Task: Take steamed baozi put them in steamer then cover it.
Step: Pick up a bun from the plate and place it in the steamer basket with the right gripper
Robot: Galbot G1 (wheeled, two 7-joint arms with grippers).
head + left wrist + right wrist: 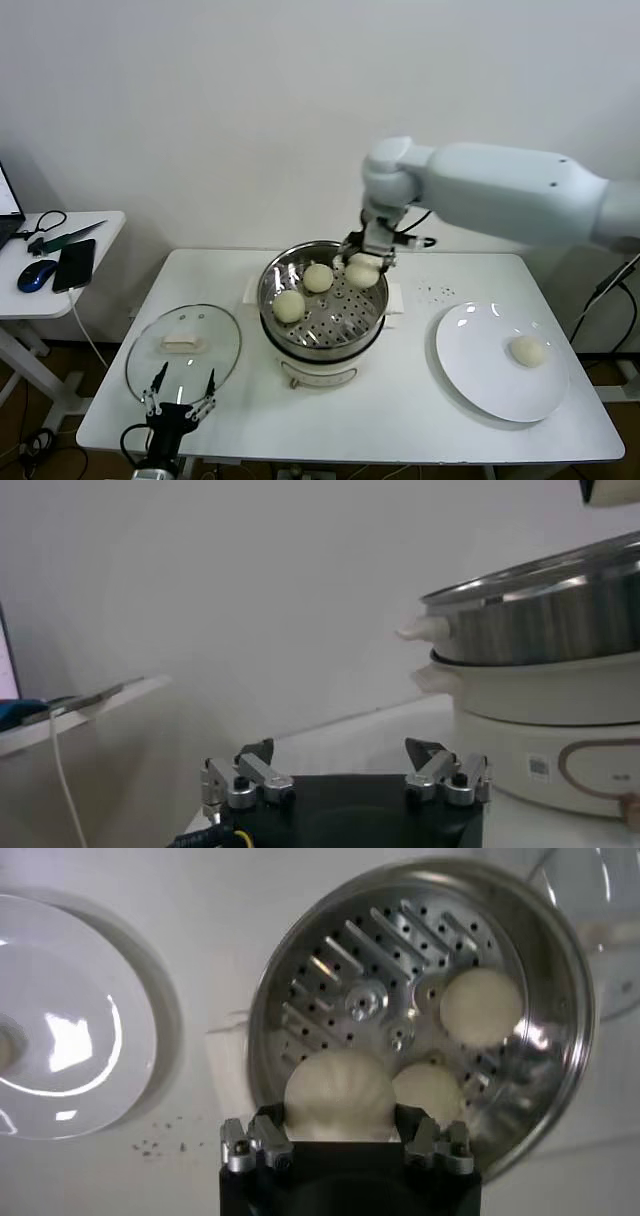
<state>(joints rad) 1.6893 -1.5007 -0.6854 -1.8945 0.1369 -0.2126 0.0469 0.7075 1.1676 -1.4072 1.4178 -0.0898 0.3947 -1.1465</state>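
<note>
The shiny steel steamer (372,318) stands mid-table on its white pot base (318,374). Two cream baozi lie in it, one (318,277) at the back and one (289,305) at the left. My right gripper (362,268) is shut on a third baozi (338,1096) and holds it above the steamer's back right rim. A fourth baozi (528,350) lies on the white plate (480,375) at the right. My left gripper (180,396) is open and empty at the table's front left edge, below the glass lid (183,348).
The glass lid with its white handle (183,344) lies flat left of the steamer. A side table (40,290) at far left holds a phone (74,264), a mouse (36,274) and cables. The steamer also shows in the left wrist view (545,620).
</note>
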